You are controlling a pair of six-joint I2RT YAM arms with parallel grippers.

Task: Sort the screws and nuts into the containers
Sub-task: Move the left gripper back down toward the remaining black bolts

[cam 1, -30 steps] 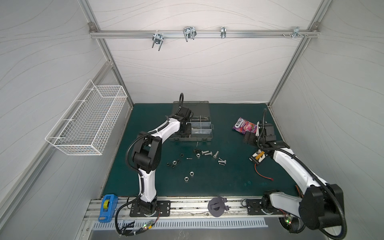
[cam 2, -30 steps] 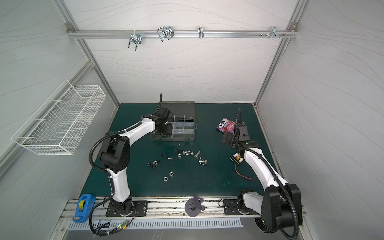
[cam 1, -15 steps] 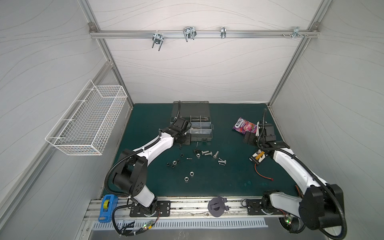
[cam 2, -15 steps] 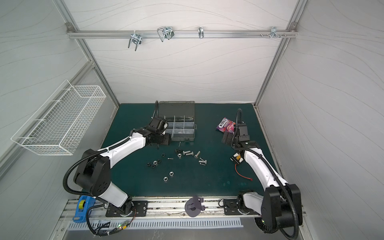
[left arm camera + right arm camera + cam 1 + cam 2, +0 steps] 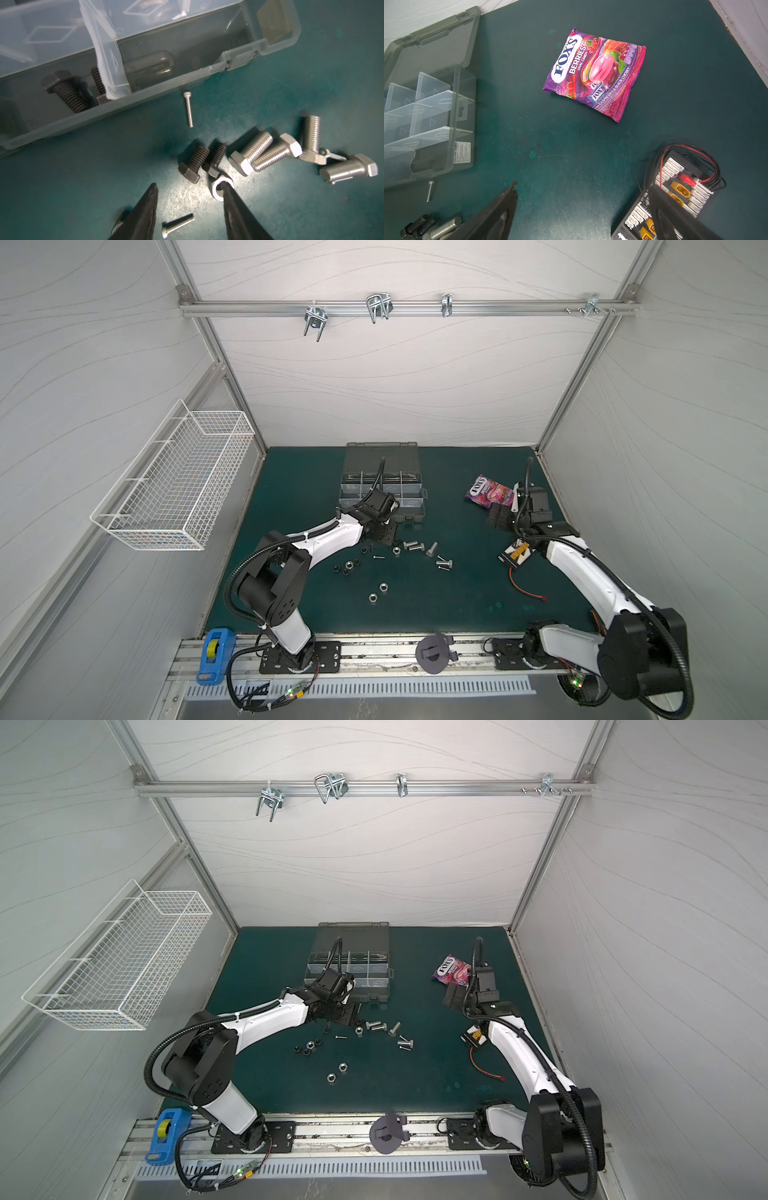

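Note:
The grey organizer case (image 5: 409,512) lies open at the back of the mat; two black screws (image 5: 66,91) lie in one of its containers. My left gripper (image 5: 189,185) is open just in front of the case, low over the loose screws. A thin silver screw (image 5: 178,225) lies on the mat between its fingers. One fingertip (image 5: 225,187) overlaps the hole of a silver nut (image 5: 217,190). Two black screws (image 5: 193,162) and several silver hex bolts (image 5: 276,151) lie just beyond. Black nuts (image 5: 347,566) and two silver nuts (image 5: 383,586) lie nearer the front. My right gripper (image 5: 583,185) hangs open and empty.
A purple candy bag (image 5: 593,72) lies at the back right. A black connector board with red wires (image 5: 675,193) sits under my right gripper's finger. A white wire basket (image 5: 174,493) hangs on the left wall. A blue tape measure (image 5: 212,653) rests on the front rail.
My left gripper has drawn back from over the case and come down over the loose screws in front of it. The right arm has not moved.

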